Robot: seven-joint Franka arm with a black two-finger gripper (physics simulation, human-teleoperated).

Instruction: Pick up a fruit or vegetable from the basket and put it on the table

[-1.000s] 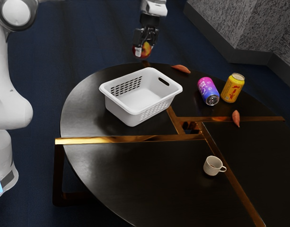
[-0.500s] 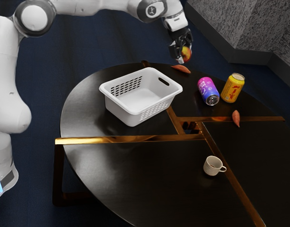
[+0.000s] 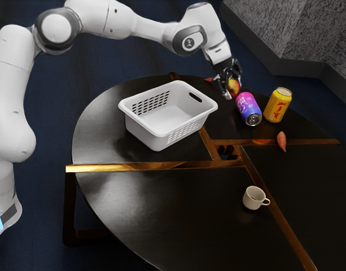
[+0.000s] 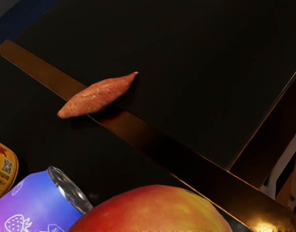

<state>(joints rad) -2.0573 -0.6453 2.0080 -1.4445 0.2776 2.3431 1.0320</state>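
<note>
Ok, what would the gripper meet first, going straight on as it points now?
Probably the black tabletop, held fruit touching first; the purple can looks close beside, but depth is unclear, so a graze is possible.

A red-yellow fruit (image 4: 152, 211) hangs over the dark table (image 3: 161, 212) near the white basket (image 3: 141, 133)

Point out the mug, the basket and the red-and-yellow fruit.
Mug (image 3: 251, 203): exterior view, outer wall.
Basket (image 3: 141, 133): exterior view, outer wall below the rim.
Red-and-yellow fruit (image 4: 152, 211): wrist view, its skin.
</note>
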